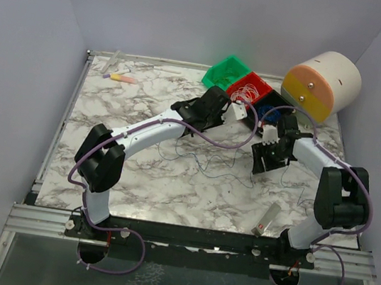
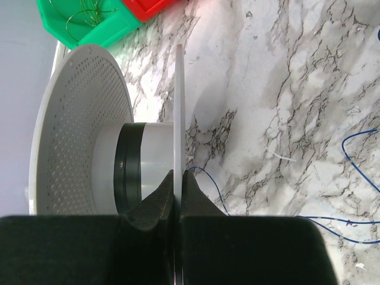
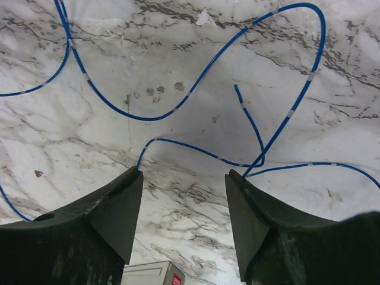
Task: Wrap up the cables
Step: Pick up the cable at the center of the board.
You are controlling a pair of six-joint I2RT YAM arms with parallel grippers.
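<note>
The cables are thin dark wires, blue in close view, lying in loose loops on the marble table (image 1: 202,162). My left gripper (image 1: 232,113) is shut on the thin edge flange (image 2: 179,107) of a white spool (image 2: 77,119). The spool has a dark band of wound wire on its core (image 2: 127,169). One cable runs from beside the fingertips out to the right (image 2: 362,139). My right gripper (image 1: 265,161) is open and empty, hovering just above cable loops (image 3: 196,89) in the right wrist view. The cable passes between and past its fingertips (image 3: 133,178).
Green (image 1: 228,71), red (image 1: 250,88) and black (image 1: 275,106) bins stand at the back, the red one holding white wire rings. A cream and orange drum (image 1: 321,83) sits at the back right. A small white box (image 1: 267,221) lies near the right arm's base. A pink and yellow object (image 1: 121,77) lies at the back left.
</note>
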